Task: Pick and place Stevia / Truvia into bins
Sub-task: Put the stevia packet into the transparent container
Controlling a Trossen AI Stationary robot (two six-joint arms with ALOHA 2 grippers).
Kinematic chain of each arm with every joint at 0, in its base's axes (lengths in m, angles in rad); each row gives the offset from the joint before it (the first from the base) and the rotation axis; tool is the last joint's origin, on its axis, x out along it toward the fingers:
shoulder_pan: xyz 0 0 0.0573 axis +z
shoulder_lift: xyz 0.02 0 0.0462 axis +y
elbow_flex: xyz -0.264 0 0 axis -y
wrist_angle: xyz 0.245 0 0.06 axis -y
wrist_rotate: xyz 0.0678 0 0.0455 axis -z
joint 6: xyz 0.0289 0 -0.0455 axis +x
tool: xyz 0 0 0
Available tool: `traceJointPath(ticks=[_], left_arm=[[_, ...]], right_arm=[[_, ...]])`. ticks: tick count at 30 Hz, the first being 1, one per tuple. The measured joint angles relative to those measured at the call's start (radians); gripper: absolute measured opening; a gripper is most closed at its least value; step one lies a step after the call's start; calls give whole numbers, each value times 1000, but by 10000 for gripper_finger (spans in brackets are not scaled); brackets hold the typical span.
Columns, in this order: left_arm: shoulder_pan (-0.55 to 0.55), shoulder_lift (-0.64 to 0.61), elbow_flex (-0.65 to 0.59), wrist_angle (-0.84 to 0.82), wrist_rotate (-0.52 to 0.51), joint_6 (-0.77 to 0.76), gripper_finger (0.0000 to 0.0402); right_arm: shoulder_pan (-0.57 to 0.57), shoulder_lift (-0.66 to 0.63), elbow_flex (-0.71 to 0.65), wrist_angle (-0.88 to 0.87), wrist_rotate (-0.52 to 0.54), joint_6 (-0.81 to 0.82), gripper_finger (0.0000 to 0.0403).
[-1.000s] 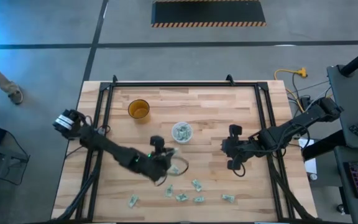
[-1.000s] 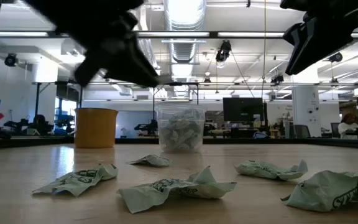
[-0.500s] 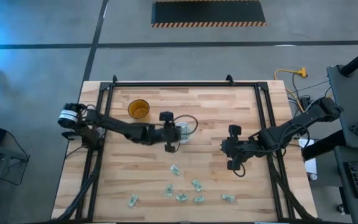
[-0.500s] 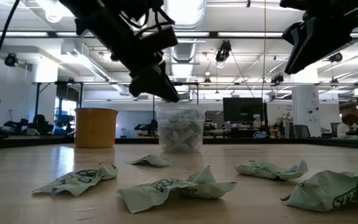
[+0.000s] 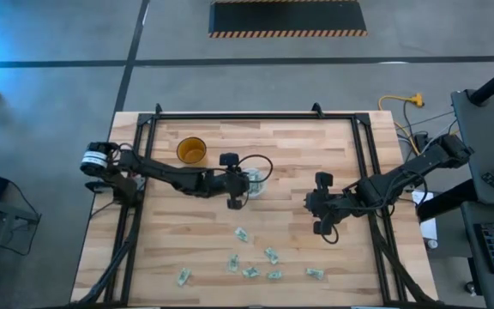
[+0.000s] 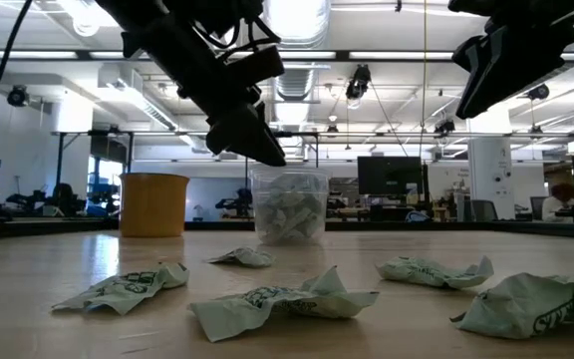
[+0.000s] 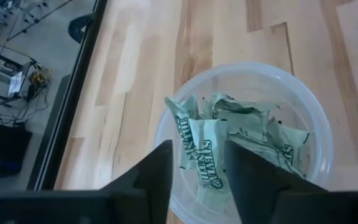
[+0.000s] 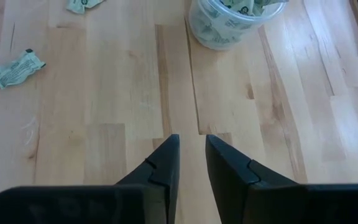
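Observation:
The translucent cup stands upright on the table's far middle, holding several pale green Stevia sachets. My left gripper hangs open just above the cup's left rim, fingers slanting down over the sachets inside. Several more sachets lie flat on the near part of the table; the farthest one lies closest to the cup. My right gripper waits right of the cup, above bare wood, fingers only narrowly apart.
An amber cup stands left of the translucent one, toward the far left corner. A black frame rail runs round the table's edges. Bare wood lies between the cup and the right arm.
My left gripper moved from above the near-middle of the table, beside the loose sachets, and swung toward the far edge to the translucent cup. It has hung still there for the last half second. The loose sachets have not shifted.

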Motion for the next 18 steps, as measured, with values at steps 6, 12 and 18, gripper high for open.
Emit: traceJointPath(ticks=[6, 12, 18], left_arm=[[-5, -11, 0, -9, 0, -6, 189], [-70, -78, 0, -83, 36, -87, 208], [-191, -131, -23, -129, 50, -130, 208]], right_arm=[[0, 2, -5, 23, -15, -1, 76], [1, 42, -82, 350, -275, -223, 90], [1, 141, -103, 546, -475, -344, 96]])
